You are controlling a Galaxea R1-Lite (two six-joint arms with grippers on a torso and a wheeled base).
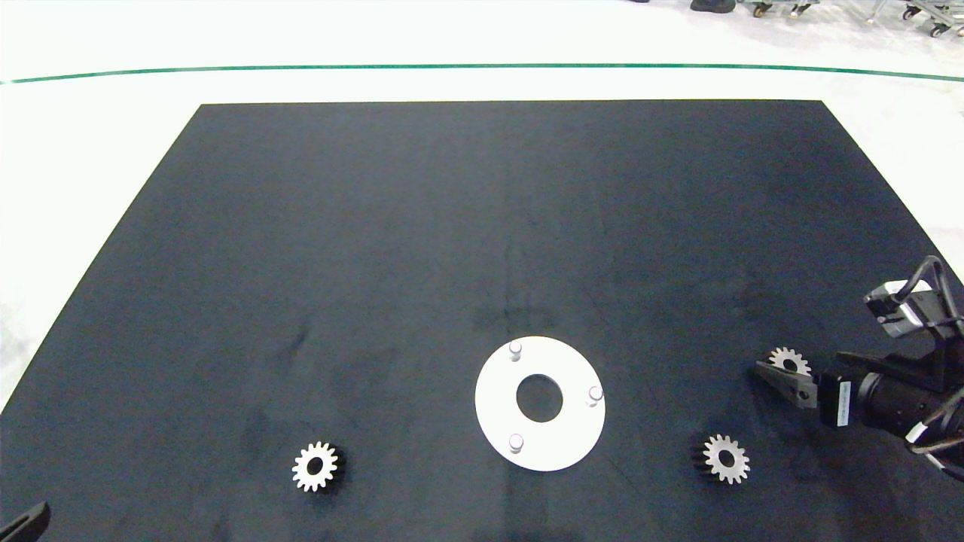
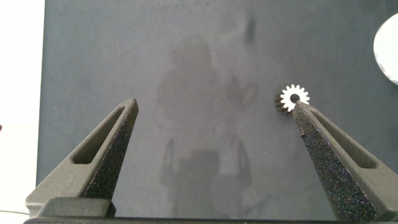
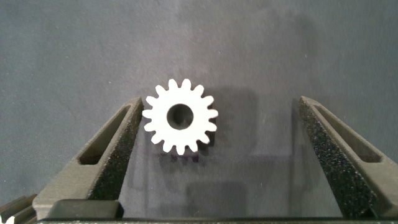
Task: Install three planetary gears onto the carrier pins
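Note:
The white disc (image 1: 498,410) lies on the black mat near its front middle, and the three carrier pins (image 1: 515,348) (image 1: 595,394) (image 1: 516,442) stand bare in a triangle on it. One planetary gear (image 1: 315,466) lies flat at the front left and a second (image 1: 726,458) at the front right. A third gear (image 1: 788,361) (image 3: 180,116) lies between the open fingers of my right gripper (image 1: 779,373) (image 3: 219,106), close against one finger (image 3: 115,152). My left gripper (image 2: 214,104) is open and holds nothing at the front left corner, with the front-left gear (image 2: 294,98) beyond one fingertip.
The black mat (image 1: 482,226) covers the table, with white floor and a green line (image 1: 452,66) beyond it. Cart wheels (image 1: 934,28) and a shoe (image 1: 712,6) show at the far edge. The white disc's rim (image 2: 388,50) peeks into the left wrist view.

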